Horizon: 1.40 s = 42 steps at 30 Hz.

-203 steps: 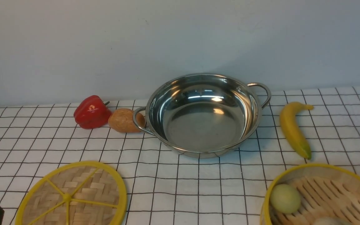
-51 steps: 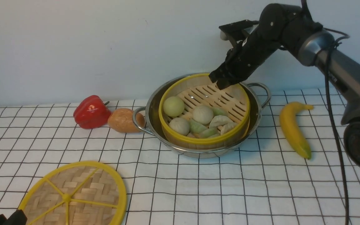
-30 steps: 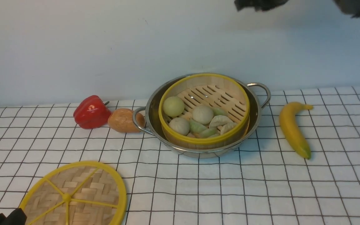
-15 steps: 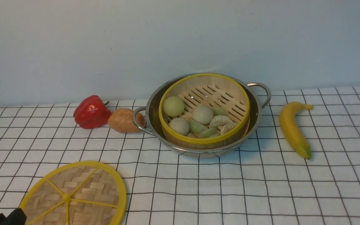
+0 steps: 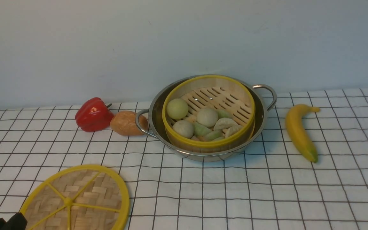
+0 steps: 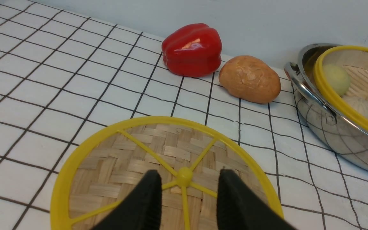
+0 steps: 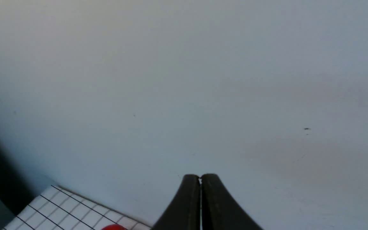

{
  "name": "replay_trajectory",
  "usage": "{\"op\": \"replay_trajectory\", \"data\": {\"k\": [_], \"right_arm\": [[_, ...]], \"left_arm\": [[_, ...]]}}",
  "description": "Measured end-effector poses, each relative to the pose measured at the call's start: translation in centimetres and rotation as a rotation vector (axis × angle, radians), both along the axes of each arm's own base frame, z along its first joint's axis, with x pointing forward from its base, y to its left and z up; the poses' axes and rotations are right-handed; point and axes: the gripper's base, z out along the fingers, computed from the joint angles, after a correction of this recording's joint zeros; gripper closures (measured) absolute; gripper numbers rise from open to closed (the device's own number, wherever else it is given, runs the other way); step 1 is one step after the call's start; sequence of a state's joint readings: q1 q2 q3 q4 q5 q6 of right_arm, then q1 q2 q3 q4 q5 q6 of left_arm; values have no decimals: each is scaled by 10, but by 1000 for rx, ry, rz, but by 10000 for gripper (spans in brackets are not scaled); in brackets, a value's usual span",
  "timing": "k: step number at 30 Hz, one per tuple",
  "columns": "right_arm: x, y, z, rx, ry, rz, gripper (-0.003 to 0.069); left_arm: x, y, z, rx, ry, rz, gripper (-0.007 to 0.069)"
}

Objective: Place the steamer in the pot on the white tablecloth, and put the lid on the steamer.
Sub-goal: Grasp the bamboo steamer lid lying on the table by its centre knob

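The steamer [image 5: 203, 143], a yellow-rimmed bamboo basket holding buns and dumplings, sits inside the steel pot [image 5: 156, 116] on the white tablecloth [image 5: 235, 191]. The lid [image 5: 84, 188], a woven disc with yellow spokes, lies flat on the cloth at the near left. My left gripper [image 6: 187, 175] is open low over the lid [image 6: 158, 153], its two black fingers standing either side of the yellow hub with gaps on both sides. Only a black corner of it [image 5: 11, 222] shows in the front view. My right gripper [image 7: 200, 179] is shut, empty, and faces the bare wall, outside the front view.
A red pepper [image 5: 93, 114] and a brown potato [image 5: 125, 123] lie just left of the pot's handle. A banana [image 5: 299, 132] lies to the pot's right. The wall rises directly behind the pot.
The right arm, still at the top edge of the front view earlier, has left that view. The steamer has moved into the pot; the lid and pot have not moved.
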<state>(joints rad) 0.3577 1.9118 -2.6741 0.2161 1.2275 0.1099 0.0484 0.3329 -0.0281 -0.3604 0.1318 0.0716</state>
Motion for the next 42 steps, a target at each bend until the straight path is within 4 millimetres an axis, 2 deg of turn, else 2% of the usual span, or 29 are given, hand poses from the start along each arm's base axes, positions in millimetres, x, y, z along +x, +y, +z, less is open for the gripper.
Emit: {"op": "replay_trajectory", "data": {"k": [4, 6, 7, 8, 9, 10, 11, 13, 14, 15, 17, 18, 20, 21, 23, 24, 28, 31, 32, 35, 37, 38, 39, 42], "right_arm": [[-6, -6, -11, -70, 64, -31, 616], [-26, -19, -29, -155, 159, -69, 609], [-32, -22, -27, -155, 153, -72, 608], [-35, -25, -38, -186, 188, -84, 607], [-56, -36, -46, -220, 188, -111, 602], [-65, -41, -54, -234, 189, -121, 601], [-64, -41, -62, -242, 200, -123, 600], [-95, -56, -93, -271, 193, -156, 594], [-100, -59, -92, -264, 169, -161, 594], [-113, -65, -117, -271, 177, -175, 590], [-142, -81, -144, -233, 113, -212, 582], [-148, -86, -159, -224, 120, -231, 580], [-173, -104, -182, -169, 55, -294, 574], [-181, -112, -197, -155, 57, -331, 571], [-196, -124, -212, -123, 13, -390, 568], [-208, -132, -232, -110, -9, -439, 563], [-235, -147, -265, -96, -93, -552, 550], [-251, -151, -293, -97, -109, -606, 535], [-252, -151, -292, -95, -117, -606, 535], [-266, -151, -320, -93, -133, -618, 517], [-271, -151, -335, -94, -137, -618, 508], [-272, -151, -336, -93, -144, -618, 508], [-276, -150, -349, -92, -148, -618, 499], [-278, -150, -362, -92, -148, -619, 489]], "left_arm": [[0, 0, 0, 0, 0, 0, 382], [0, 0, 0, 0, 0, 0, 382], [0, 0, 0, 0, 0, 0, 382], [0, 0, 0, 0, 0, 0, 382], [0, 0, 0, 0, 0, 0, 382], [0, 0, 0, 0, 0, 0, 382], [0, 0, 0, 0, 0, 0, 382], [0, 0, 0, 0, 0, 0, 382], [0, 0, 0, 0, 0, 0, 382], [0, 0, 0, 0, 0, 0, 382], [0, 0, 0, 0, 0, 0, 382], [0, 0, 0, 0, 0, 0, 382], [0, 0, 0, 0, 0, 0, 382], [0, 0, 0, 0, 0, 0, 382], [0, 0, 0, 0, 0, 0, 382], [0, 0, 0, 0, 0, 0, 382], [0, 0, 0, 0, 0, 0, 382], [0, 0, 0, 0, 0, 0, 382], [0, 0, 0, 0, 0, 0, 382], [0, 0, 0, 0, 0, 0, 382], [0, 0, 0, 0, 0, 0, 382], [0, 0, 0, 0, 0, 0, 382], [0, 0, 0, 0, 0, 0, 382], [0, 0, 0, 0, 0, 0, 382]]}}
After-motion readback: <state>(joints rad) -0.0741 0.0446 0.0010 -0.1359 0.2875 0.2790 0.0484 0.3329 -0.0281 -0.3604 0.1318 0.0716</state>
